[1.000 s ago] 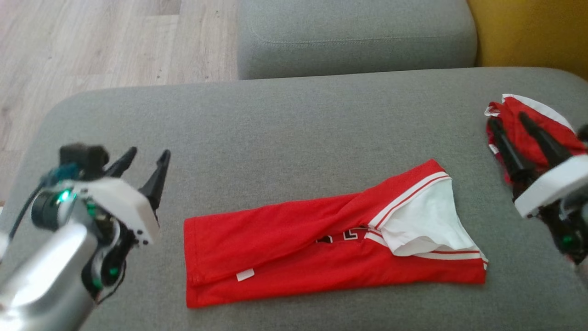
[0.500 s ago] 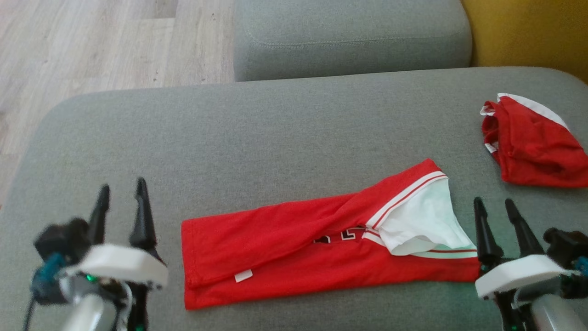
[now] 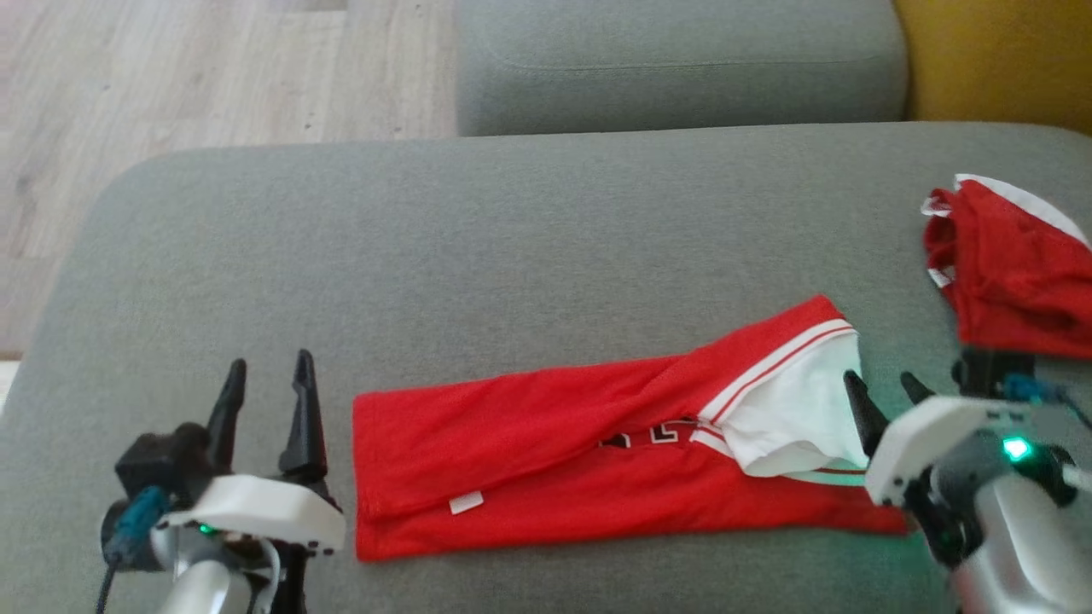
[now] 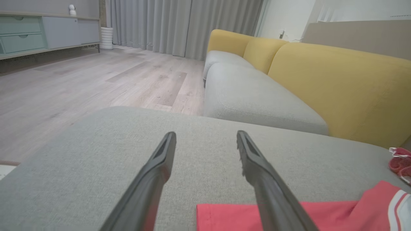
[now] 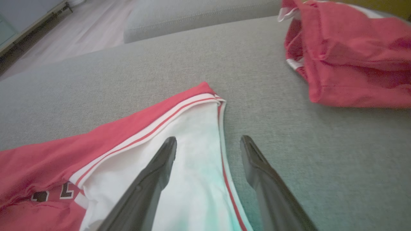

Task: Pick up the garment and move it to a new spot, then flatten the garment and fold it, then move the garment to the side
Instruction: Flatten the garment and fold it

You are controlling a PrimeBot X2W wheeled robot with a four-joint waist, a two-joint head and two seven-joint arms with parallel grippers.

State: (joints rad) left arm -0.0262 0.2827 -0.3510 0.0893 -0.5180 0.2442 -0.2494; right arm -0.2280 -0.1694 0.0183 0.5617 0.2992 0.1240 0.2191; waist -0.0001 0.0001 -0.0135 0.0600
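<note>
A red jersey (image 3: 546,452) with white trim and a white lining lies folded lengthwise on the grey sofa seat (image 3: 478,247). Its hem end is at the left, its white-lined end (image 5: 192,154) at the right. My left gripper (image 3: 264,375) stands open just left of the hem, empty; in the left wrist view the red edge (image 4: 231,218) sits beside its right finger. My right gripper (image 3: 883,385) is open at the jersey's right end, its fingers straddling the white trimmed edge in the right wrist view, with nothing held.
A second red and white garment (image 3: 1007,273) lies crumpled at the seat's right side, also seen as a bundle (image 5: 346,61). A grey cushion (image 3: 674,60) and yellow backrest (image 4: 337,83) lie beyond. Wooden floor (image 3: 171,77) drops off at the left.
The right gripper has come down from the crumpled garment to the jersey's right end. The left gripper moved a little, level, beside the hem. The camera shifted slightly.
</note>
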